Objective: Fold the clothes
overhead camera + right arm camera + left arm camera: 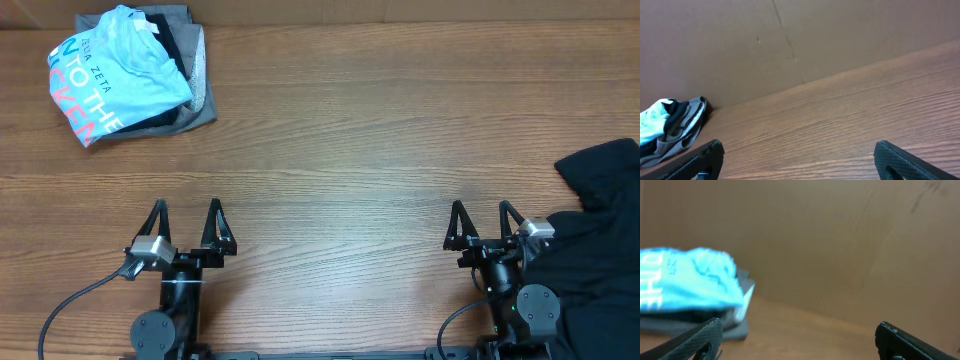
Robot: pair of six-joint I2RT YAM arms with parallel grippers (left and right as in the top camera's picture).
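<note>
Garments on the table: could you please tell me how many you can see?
4: a light-blue T-shirt, a black garment and a grey garment piled at the far left; a large black garment at the near right edge. More may be hidden.

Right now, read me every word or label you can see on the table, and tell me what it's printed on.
"ZETA ZETA": small white print on the light-blue T-shirt.
"TO THE": larger white letters, same shirt.
Coral-pink lettering at the shirt's edge: folded over, unreadable.
No text shows on the black garment.
</note>
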